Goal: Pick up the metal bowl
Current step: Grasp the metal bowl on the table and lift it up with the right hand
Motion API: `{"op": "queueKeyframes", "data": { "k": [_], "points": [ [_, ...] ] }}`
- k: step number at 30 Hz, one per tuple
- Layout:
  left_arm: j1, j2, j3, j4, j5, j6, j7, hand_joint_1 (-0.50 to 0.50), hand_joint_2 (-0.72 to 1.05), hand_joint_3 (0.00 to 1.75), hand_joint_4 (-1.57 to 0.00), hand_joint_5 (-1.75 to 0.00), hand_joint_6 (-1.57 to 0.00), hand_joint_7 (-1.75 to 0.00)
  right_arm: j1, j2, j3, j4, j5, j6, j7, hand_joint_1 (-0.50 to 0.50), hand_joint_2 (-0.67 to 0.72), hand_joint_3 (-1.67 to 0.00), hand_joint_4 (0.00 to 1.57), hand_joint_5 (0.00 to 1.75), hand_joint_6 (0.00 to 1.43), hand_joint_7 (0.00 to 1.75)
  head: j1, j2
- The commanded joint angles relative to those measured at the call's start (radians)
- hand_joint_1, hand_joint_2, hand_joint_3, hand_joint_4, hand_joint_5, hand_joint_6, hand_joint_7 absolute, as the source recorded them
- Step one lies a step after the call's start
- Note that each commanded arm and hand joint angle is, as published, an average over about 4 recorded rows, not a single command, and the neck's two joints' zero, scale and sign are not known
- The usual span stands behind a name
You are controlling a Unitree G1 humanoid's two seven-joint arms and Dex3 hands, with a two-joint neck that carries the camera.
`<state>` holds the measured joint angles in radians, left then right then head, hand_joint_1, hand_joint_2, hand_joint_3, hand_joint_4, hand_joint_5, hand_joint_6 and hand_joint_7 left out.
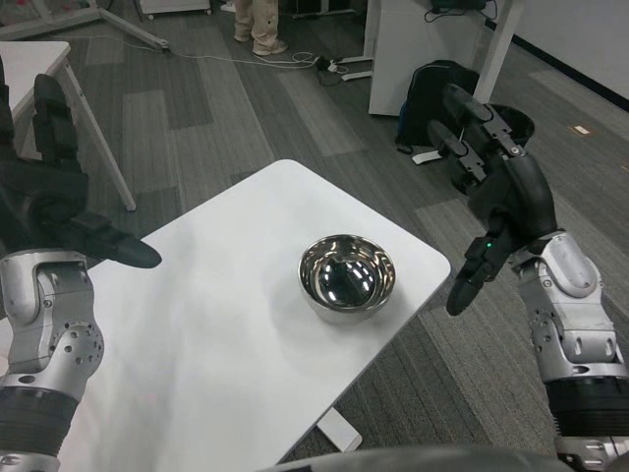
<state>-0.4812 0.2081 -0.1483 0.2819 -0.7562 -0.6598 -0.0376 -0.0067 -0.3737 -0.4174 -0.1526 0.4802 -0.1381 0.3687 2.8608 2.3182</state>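
Observation:
A shiny metal bowl stands upright on the white table, near its right edge. My right hand is raised to the right of the bowl, beyond the table's edge, fingers spread and holding nothing. At the far left my left hand is also raised above the table's left part, fingers apart and empty. Neither hand touches the bowl.
A black backpack leans against a white cabinet on the floor behind my right hand. Another white table stands at the back left. A person's legs show at the top.

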Motion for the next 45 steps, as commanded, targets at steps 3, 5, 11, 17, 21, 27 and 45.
{"op": "queueKeyframes", "data": {
  "k": [3,5,11,17,21,27,45],
  "points": [
    [-0.028,0.007,-0.013,0.028,-0.011,-0.001,-0.008,-0.5,-0.64,0.0,-0.11,0.0,-0.03,-0.35,0.007,0.039,0.004,0.059,-0.05,0.028,0.033,-0.42,0.66,0.0,0.0,0.0,0.0,0.14,-0.005,0.0],
    [-0.03,0.005,-0.015,0.031,-0.011,-0.001,-0.008,-0.5,-0.64,0.0,-0.11,0.0,-0.03,-0.35,0.006,0.045,0.025,0.089,-0.064,0.026,0.037,-0.42,0.66,0.0,0.0,0.0,0.0,0.14,-0.012,0.0],
    [-0.043,0.002,-0.021,0.038,-0.011,-0.001,-0.008,-0.5,-0.64,0.0,-0.11,0.0,-0.03,-0.35,-0.016,0.055,0.15,0.203,-0.086,0.0,0.041,-0.45,0.66,0.0,0.0,0.0,0.0,0.14,-0.04,0.002],
    [-0.055,0.002,-0.027,0.047,-0.011,-0.001,-0.007,-0.5,-0.64,0.0,-0.11,0.0,-0.03,-0.35,-0.037,0.061,0.216,0.271,-0.091,-0.035,0.041,-0.44,0.66,0.0,0.0,0.0,0.0,0.19,-0.065,0.002],
    [-0.06,0.002,-0.03,0.051,-0.011,-0.001,-0.007,-0.5,-0.64,0.0,-0.11,0.0,-0.03,-0.35,-0.045,0.062,0.246,0.305,-0.091,-0.053,0.041,-0.42,0.66,0.0,0.0,0.0,0.0,0.21,-0.081,0.003],
    [-0.063,0.004,-0.033,0.051,-0.011,-0.001,-0.008,-0.5,-0.64,0.04,-0.11,0.0,-0.03,-0.35,-0.052,0.069,0.264,0.346,-0.091,-0.089,0.037,-0.44,0.66,0.0,0.0,0.0,0.0,0.21,-0.104,0.007],
    [-0.048,0.005,-0.043,0.042,-0.011,-0.001,-0.007,-0.5,-0.64,0.0,-0.11,0.0,-0.03,-0.35,-0.071,0.068,0.366,0.438,-0.079,-0.185,-0.011,-0.42,0.66,0.0,0.0,0.0,0.0,0.21,-0.12,0.023]
  ]
}}
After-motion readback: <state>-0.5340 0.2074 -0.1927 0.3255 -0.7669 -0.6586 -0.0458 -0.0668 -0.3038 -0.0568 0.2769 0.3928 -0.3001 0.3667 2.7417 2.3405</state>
